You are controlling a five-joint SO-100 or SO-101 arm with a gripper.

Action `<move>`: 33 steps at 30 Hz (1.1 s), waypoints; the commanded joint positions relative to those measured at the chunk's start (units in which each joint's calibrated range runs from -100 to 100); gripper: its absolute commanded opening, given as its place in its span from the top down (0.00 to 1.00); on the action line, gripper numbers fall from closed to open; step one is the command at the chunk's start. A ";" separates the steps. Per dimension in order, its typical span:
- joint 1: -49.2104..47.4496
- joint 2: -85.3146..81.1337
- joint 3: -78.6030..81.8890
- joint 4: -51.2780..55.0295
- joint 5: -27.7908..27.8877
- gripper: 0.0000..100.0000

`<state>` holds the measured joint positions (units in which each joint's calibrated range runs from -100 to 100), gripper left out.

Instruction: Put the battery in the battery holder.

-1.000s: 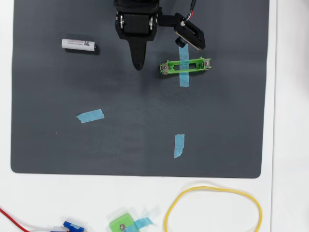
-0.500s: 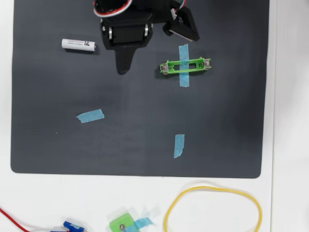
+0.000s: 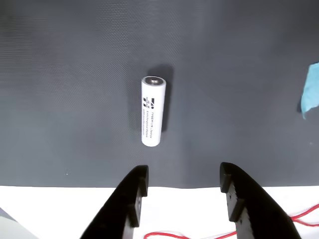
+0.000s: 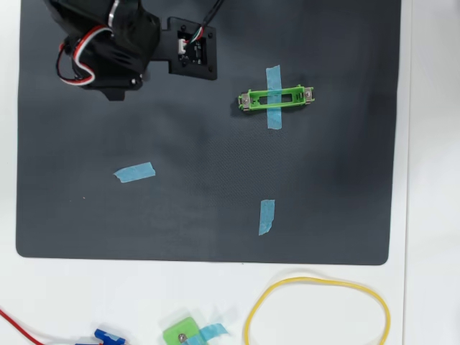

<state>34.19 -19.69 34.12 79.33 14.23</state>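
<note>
In the wrist view the battery (image 3: pixel 152 111), a white cell with dark printing and a grey metal end pointing away, lies on the dark mat (image 3: pixel 75 74). My gripper (image 3: pixel 184 172) is open, and its black fingers sit just short of the battery, which is slightly left of the gap. In the overhead view the bright-green battery holder (image 4: pixel 277 98) lies empty at the upper right of the mat, held by a strip of blue tape. My arm (image 4: pixel 108 43) is at the top left there and hides the battery.
Blue tape pieces (image 4: pixel 134 172) (image 4: pixel 267 217) lie on the mat; another shows at the right edge of the wrist view (image 3: pixel 311 92). On the white table below the mat are a yellow loop (image 4: pixel 316 279), a small squarish green piece (image 4: pixel 180 332) and a red wire (image 3: pixel 169 234).
</note>
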 commanded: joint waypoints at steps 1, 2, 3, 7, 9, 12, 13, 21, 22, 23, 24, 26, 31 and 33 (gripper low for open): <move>0.94 0.04 -0.02 0.30 0.17 0.86; 0.94 0.12 0.07 0.30 0.17 0.86; 0.94 0.21 0.07 0.30 0.17 0.86; 0.63 7.03 0.24 -1.79 0.17 0.86; 1.04 9.42 0.15 -3.72 0.12 0.86; 0.63 10.44 0.07 -3.89 0.01 0.85; 0.63 10.44 0.07 -3.89 0.01 0.85; 1.87 15.13 0.33 -3.89 0.12 0.80; 3.95 16.50 0.68 -4.85 0.17 0.80; 5.50 16.92 0.95 -6.25 0.22 0.80; 6.02 17.18 0.95 -6.60 0.28 0.80; 6.44 17.60 1.12 -6.86 1.01 0.80; 6.02 17.60 3.68 -6.69 1.11 0.80; 5.92 17.52 5.26 -6.69 1.11 0.80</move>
<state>39.81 -1.87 38.11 72.70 15.37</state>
